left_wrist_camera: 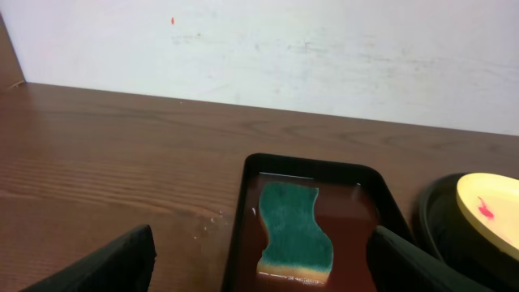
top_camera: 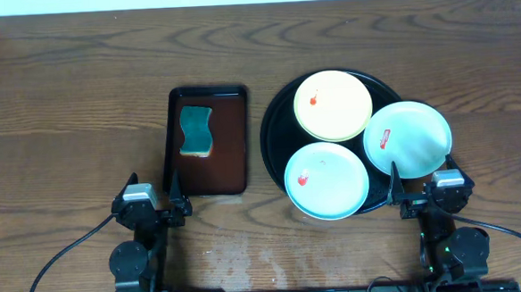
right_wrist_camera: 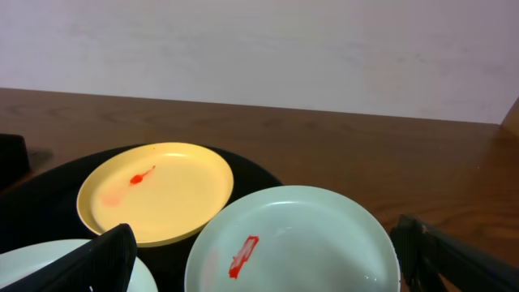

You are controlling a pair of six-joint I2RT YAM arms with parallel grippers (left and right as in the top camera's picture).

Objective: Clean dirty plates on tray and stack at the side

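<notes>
R gripper: nearest the wrist cam, jaws spread wide, nothing between them; dark fingers fill both lower corners of its view; sits at near-right edge of the plates.
right mint plate: just ahead of R gripper, on right side of black tray, overhangs tray rim to the right; short red smear near its left edge.
front mint plate: near side of tray, pokes over near rim; small red smear left of centre.
yellow plate: far side of tray, flat; thin red streak and faint pink patch on left half.
plate spacing: all 3 crowd together, rims meet or nearly so; can't tell if any overlap.
brown tray: rectangular, just left of black tray, not touching it; inside looks wet and glossy.
sponge: green top, yellow base, lies flat in far-left part of brown tray.
L gripper: near end of brown tray, jaws wide apart, empty.
table: brown wood grain under everything; a few droplets left of brown tray.
wall: pale, behind far table edge.
</notes>
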